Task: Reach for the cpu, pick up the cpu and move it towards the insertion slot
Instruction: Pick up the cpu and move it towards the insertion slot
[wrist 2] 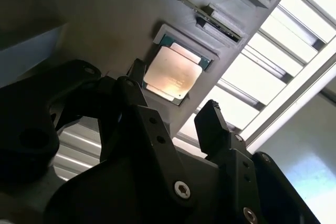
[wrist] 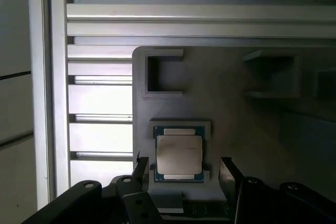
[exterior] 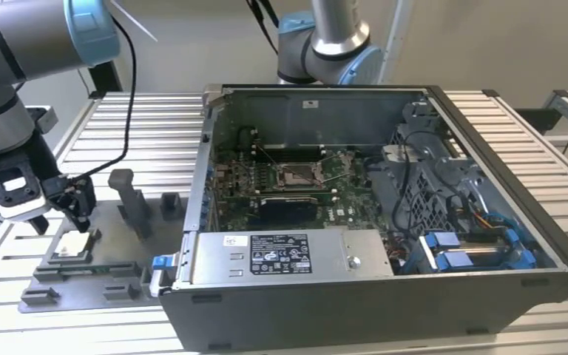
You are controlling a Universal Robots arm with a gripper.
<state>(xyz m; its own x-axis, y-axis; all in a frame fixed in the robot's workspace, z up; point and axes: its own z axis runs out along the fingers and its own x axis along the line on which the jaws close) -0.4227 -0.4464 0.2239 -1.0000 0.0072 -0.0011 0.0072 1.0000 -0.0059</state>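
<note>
Gripper (exterior: 60,222) low over the grey fixture plate (exterior: 101,259) in the exterior view, dark fingers hanging just above the end of the plate on the exterior view's left. Right beneath them, on the plate, lies the cpu (exterior: 75,242) — a pale square seated in a shallow holder. Just beside the plate, on the exterior view's right, stands the open computer case (exterior: 363,296). Inside it, well apart from the plate, the insertion slot (exterior: 294,175) shows its silver frame on the green board. Plate and case both rest on a ribbed metal table (exterior: 146,133).

Over to the second wrist view: the cpu (wrist 2: 172,75) gleams in its raised holder on the plate (wrist 2: 105,19), flat and level with it. The gripper (wrist 2: 174,94) hangs over it with jaws spread, one black finger (wrist 2: 212,124) on each side, neither touching the chip. The table's slats (wrist 2: 273,51) run past the plate's edge.

First wrist view now — looking straight down the fingers at the plate (wrist: 220,82). The cpu (wrist: 179,154) sits square in its holder, green rim showing around the silver lid. The gripper (wrist: 184,166) brackets it, a fingertip (wrist: 228,169) at each side with a clear gap to the chip, so nothing is pinched.
</note>
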